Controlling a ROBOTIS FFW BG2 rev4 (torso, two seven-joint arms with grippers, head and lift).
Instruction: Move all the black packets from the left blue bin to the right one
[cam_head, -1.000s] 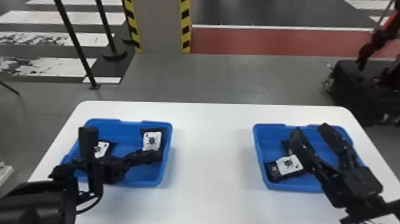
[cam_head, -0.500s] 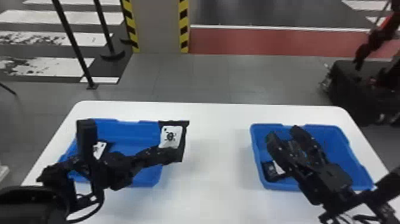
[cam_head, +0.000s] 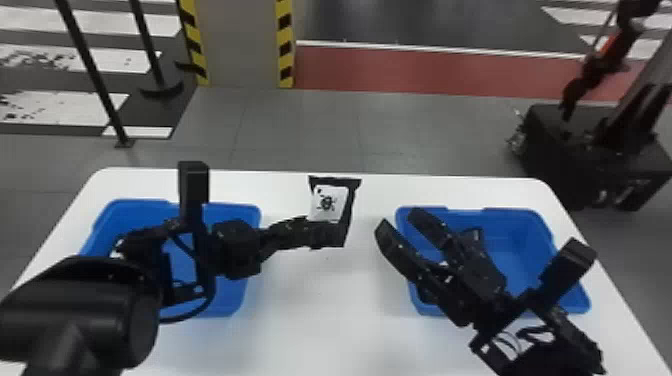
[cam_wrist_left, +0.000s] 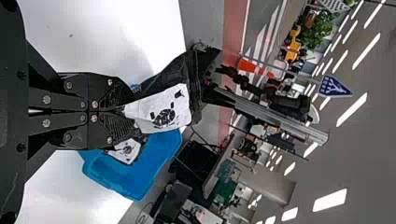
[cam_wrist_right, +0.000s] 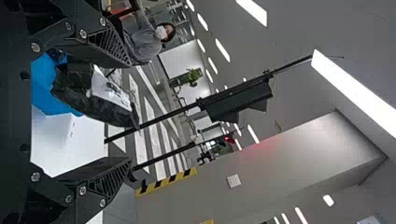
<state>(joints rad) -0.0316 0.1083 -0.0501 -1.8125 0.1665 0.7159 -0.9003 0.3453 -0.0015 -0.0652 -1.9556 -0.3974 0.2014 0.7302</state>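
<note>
"Where is the black packet (cam_head: 330, 200) at this moment?"
"It is above the white table (cam_head: 310, 320), between the left bin (cam_head: 242, 212) and the right bin (cam_head: 525, 250). The left gripper (cam_head: 325, 235) has its fingers closed together on the lower end of it. The packet stands up, and its white label looks toward the head camera."
"And the right gripper (cam_head: 398, 221), please?"
"Its two fingers are spread apart, with nothing pinched between them. It is over the left part of the right bin, and its tips point to the far left. In the head view they are near the held packet, but with a gap."
"Are there other packets?"
"Yes. One packet with a white label (cam_wrist_left: 126, 150) lies in the right bin; the left wrist view shows it. In the left bin I see a small white patch (cam_head: 119, 246), mostly hidden behind the left arm, so I cannot tell its shape."
</note>
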